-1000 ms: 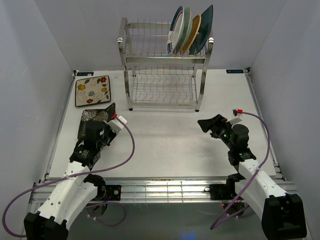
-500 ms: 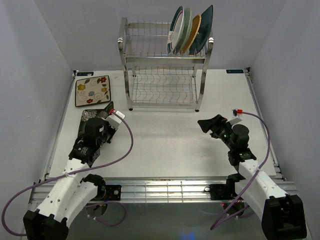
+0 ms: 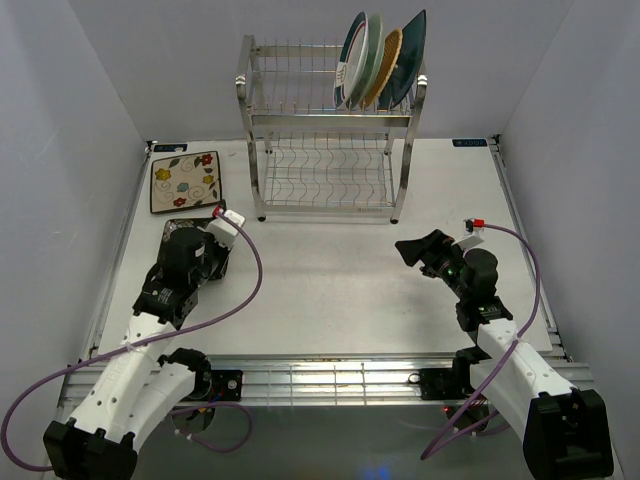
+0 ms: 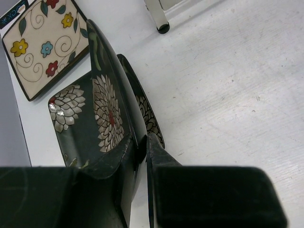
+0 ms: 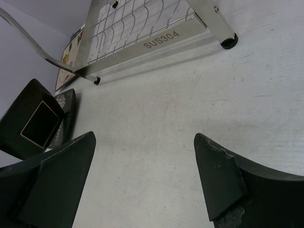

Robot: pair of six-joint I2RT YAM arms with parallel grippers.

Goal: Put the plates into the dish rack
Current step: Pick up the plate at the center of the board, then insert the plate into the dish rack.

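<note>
Four plates (image 3: 378, 62) in the dish rack (image 3: 325, 150); three left of it (left gripper (image 4: 141, 145) pinches a dark plate (image 4: 104, 109); right gripper (image 5: 142, 159) agape).

Tabletop (image 3: 330, 290): white, matt, level. The left wrist view shows fine scuffs and grey specks on it (image 4: 228, 95). Metal rail (image 3: 330, 375) along the 6 o'clock edge, slotted, catching glare. Blue label (image 3: 467, 143) at the 1 o'clock corner, second label (image 3: 168, 147) at the 11 o'clock corner; print on both too small to read. Pale grey walls (image 3: 70, 120) stand close at 9, 12 and 3 o'clock, plain.
</note>
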